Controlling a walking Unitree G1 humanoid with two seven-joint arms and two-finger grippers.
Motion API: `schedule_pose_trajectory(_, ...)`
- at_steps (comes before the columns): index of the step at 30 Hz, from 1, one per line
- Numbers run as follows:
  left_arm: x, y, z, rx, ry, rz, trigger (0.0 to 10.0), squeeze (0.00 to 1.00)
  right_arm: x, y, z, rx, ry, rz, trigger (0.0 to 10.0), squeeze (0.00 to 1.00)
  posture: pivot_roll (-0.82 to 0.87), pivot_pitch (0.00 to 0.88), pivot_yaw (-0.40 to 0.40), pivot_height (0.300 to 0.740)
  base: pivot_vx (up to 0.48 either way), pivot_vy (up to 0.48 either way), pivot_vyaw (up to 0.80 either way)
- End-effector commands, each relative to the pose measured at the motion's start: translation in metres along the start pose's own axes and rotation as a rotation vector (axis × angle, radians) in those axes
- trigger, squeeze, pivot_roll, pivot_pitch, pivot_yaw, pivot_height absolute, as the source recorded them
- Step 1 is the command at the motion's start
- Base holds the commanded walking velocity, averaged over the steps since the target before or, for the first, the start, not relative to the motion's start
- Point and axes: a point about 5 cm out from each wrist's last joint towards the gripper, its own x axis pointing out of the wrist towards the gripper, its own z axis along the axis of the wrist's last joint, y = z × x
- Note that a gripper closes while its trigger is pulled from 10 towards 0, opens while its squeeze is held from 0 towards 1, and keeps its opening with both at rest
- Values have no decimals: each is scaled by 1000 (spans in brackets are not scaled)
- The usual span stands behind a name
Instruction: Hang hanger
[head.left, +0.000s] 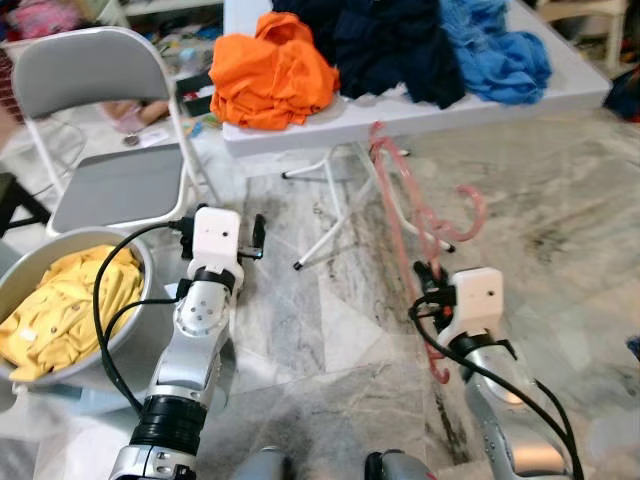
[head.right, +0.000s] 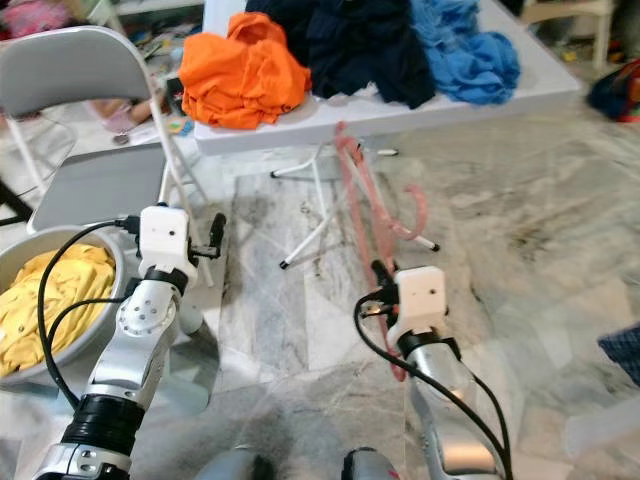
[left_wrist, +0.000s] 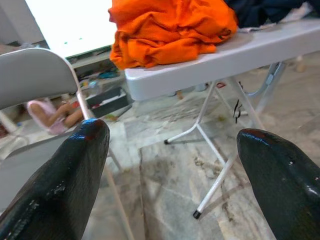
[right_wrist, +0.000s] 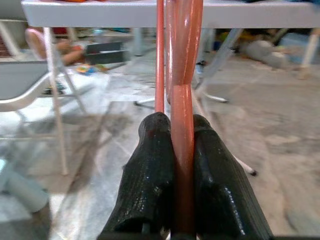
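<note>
Two arms are raised over a grey-veined marble floor (head.left: 330, 330), both on the near side of the white folding table (head.left: 560, 85), which serves as landmark. On the tabletop lie three heaps of clothing: a crumpled orange garment (head.left: 270, 70) at its left end, a dark navy pile (head.left: 385, 40) in the middle, a blue fabric bundle (head.left: 500, 45) to the right. Left of the table stands a grey metal folding chair (head.left: 110, 120); nearer than the chair, well to the table's left, sits a round grey basin (head.left: 135, 260) holding a yellow garment (head.left: 70, 300).

Right gripper (right_wrist: 172, 125): below the table's front edge, fingers (right_wrist: 150, 170) pressed tight on the shaft of a pink plastic hanger (head.left: 415, 215). Hanger runs from the gripper toward the table edge, its curved hook (head.left: 470, 205) off to the right, clear of the table. Part of the hanger loops below the wrist.

Left gripper (left_wrist: 172, 145): near the table's left front corner, beside the chair seat, jaws spread wide, nothing between them; table legs (left_wrist: 210, 145) show through the gap.
</note>
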Motion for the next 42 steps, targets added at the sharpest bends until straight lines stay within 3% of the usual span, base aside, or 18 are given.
schedule_pose_trajectory(1, -4, 12, -7, 12, 28, 42, 10000, 0, 2, 11, 2, 14, -11, 30, 10000, 0, -20, 197, 54, 740, 0, 480, 0)
schedule_pose_trajectory(7, -5, 13, -6, 19, 13, 52, 10000, 0, 2, 11, 2, 14, -10, 35, 10000, 0, -18, 197, 52, 740, 0, 446, 0)
schedule_pose_trajectory(12, -6, 10, 0, 14, -42, 7, 10000, 0, 2, 11, 3, 15, -10, 37, 10000, 0, -16, 200, 48, 740, 0, 0, 0)
schedule_pose_trajectory(18, -5, 11, -4, 17, -21, 15, 10000, 0, 1, 14, 5, -5, -27, 62, 10000, 0, -15, 199, 47, 740, 0, 0, 0)
schedule_pose_trajectory(29, -7, 7, -6, 6, -19, -7, 10000, 0, 3, 16, 5, -3, -29, 68, 10000, 0, -8, 201, 41, 740, 0, 0, 800)
schedule_pose_trajectory(34, -9, 17, -22, -31, 54, 47, 10000, 0, 3, 16, 6, -5, -27, 77, 10000, 0, -7, 207, 35, 740, 0, 0, 800)
schedule_pose_trajectory(42, -10, 21, -24, -43, 63, 53, 10000, 0, 2, 18, 5, -3, -24, 91, 10000, 0, -9, 213, 29, 740, 0, 0, 691)
